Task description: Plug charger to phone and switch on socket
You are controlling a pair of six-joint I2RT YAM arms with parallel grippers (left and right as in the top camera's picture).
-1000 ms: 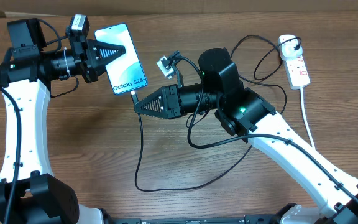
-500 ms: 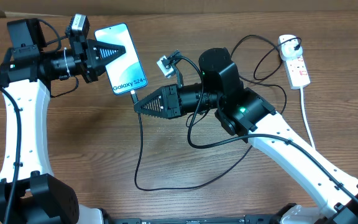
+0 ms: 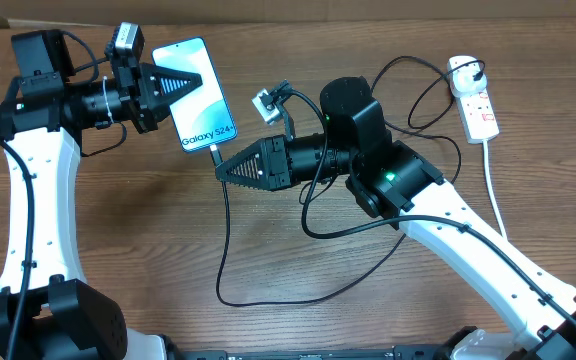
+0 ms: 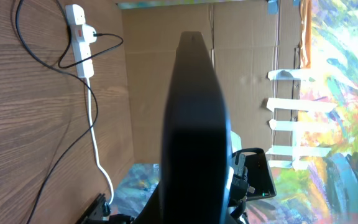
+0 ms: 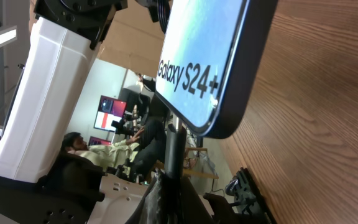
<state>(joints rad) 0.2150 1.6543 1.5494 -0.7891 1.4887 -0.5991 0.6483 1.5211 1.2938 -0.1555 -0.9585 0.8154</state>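
Zero change | charger [image 5: 174, 149] tip at phone [image 3: 206, 110] edge | socket [image 3: 476, 100] untouched

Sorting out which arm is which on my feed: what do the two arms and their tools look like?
Left arm and right arm match: white link shells, black joints, loose black cables, a green light on the right one. Left tool and right tool are black ribbed wedges tapering to a point.
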